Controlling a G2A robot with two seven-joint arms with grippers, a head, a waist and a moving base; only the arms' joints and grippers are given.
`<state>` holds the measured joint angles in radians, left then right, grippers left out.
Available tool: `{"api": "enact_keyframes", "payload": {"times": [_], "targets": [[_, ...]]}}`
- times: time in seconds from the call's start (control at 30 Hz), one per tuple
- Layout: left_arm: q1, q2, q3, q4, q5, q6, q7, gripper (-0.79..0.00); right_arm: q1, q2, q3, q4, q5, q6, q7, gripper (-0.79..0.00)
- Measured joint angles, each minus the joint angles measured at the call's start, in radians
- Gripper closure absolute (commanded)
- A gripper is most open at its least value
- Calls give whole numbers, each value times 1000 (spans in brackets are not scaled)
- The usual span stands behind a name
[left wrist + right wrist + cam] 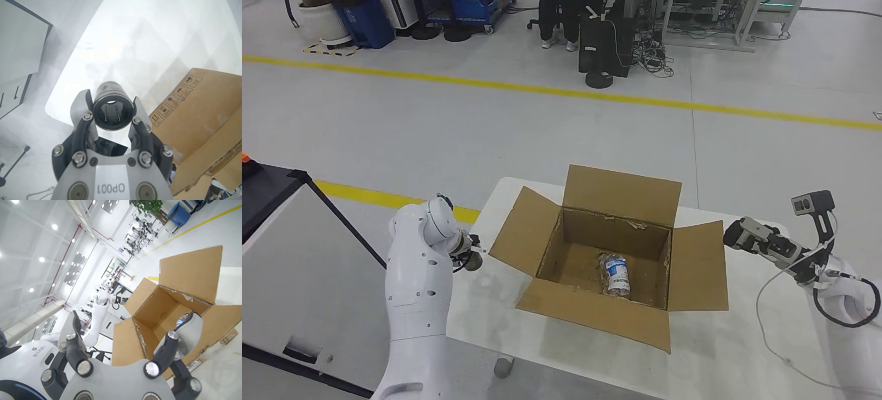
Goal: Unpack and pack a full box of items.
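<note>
Left wrist view is showing the left gripper (112, 102) clamping a metal bearing (109, 89) across its barrel, long axis pointing straight out from the claw, over the table (132, 47), just beside the box (198, 117) flap. The box opening is lying between the two grippers. The right gripper (135, 317) is standing spread apart by the opposite flap.

Left gripper (112, 103) clamped on metal cylinder (109, 91) between its fingertips, left elbow folded, right gripper (135, 317) with fingers spread wide.

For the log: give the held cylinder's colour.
Grey metal cylinder, black end ring; left wrist view.
</note>
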<state>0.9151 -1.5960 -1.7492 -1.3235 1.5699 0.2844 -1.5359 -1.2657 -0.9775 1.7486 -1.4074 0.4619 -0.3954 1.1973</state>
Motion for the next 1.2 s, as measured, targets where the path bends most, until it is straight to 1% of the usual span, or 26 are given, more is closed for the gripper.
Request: {"api": "enact_keyframes", "payload": {"times": [0.13, 0.23, 0.33, 0.57, 0.77, 0.97, 1.2], "targets": [[1, 0, -1, 1, 0, 0, 2, 0, 0, 0, 0, 0, 0, 0, 0, -785], [6, 6, -22, 23, -3, 12, 48, 0, 0, 0, 0, 0, 0, 0, 0, -785], [-12, 13, -46, 58, -9, 38, 63, 0, 0, 0, 0, 0, 0, 0, 0, -785], [-40, 19, -45, 158, -22, 85, 118, 0, 0, 0, 0, 0, 0, 0, 0, -785], [-65, 25, -39, 244, -24, 101, 200, 0, 0, 0, 0, 0, 0, 0, 0, -785], [-95, 31, -38, 331, -48, 111, 246, 0, 0, 0, 0, 0, 0, 0, 0, -785], [-116, 38, -38, 398, -66, 135, 294, 0, 0, 0, 0, 0, 0, 0, 0, -785]]}}
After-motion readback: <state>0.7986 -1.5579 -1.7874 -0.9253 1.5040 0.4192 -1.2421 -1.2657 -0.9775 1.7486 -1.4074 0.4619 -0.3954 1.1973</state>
